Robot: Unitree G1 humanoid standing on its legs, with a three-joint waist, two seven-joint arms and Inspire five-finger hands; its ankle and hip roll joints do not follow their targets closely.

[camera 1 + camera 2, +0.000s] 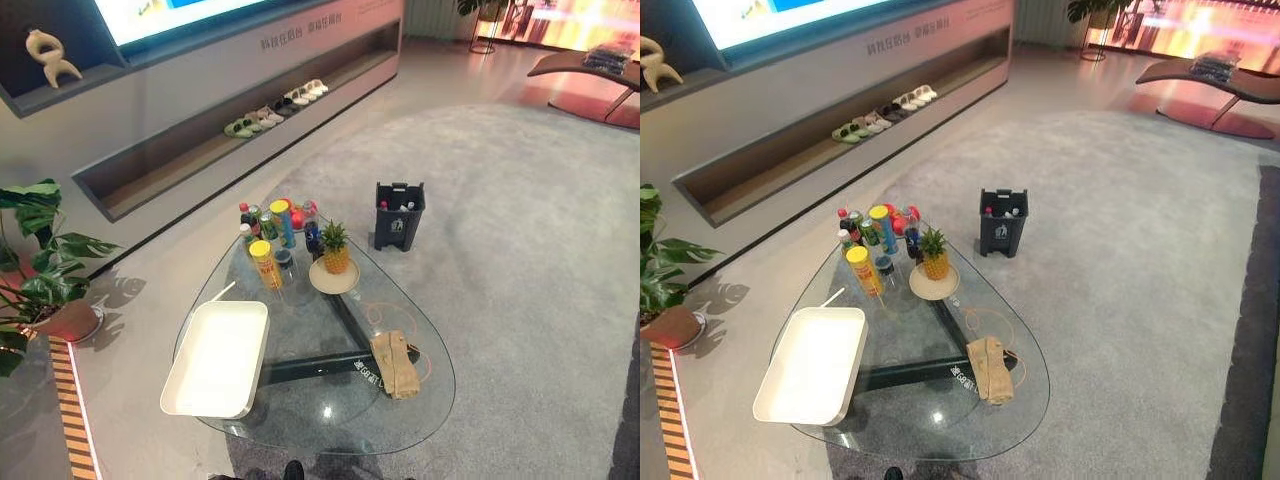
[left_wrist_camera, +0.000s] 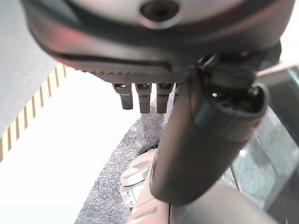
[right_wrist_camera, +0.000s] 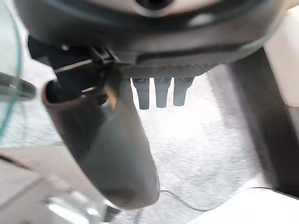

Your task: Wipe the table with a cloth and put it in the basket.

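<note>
The left hand [image 2: 196, 140] and the right hand [image 3: 112, 154] are hanging relaxed over the carpet, holding nothing. Ahead of them, on the glass desk [image 1: 330, 420], the tan cloth [image 1: 394, 363] is lying before the right hand. The white tray-like basket [image 1: 215, 360] is sitting empty before the left hand. Farther away, bottles [image 1: 268, 240] are standing beside a pineapple [image 1: 335, 248] on a plate. Beyond the desk, a dark bin [image 1: 399, 215] is standing on the grey carpet [image 1: 520, 250].

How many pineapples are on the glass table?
1. The pineapple stands on a small round plate near the far edge of the glass table, just beside the cluster of bottles and cans. None seems hidden.
</note>
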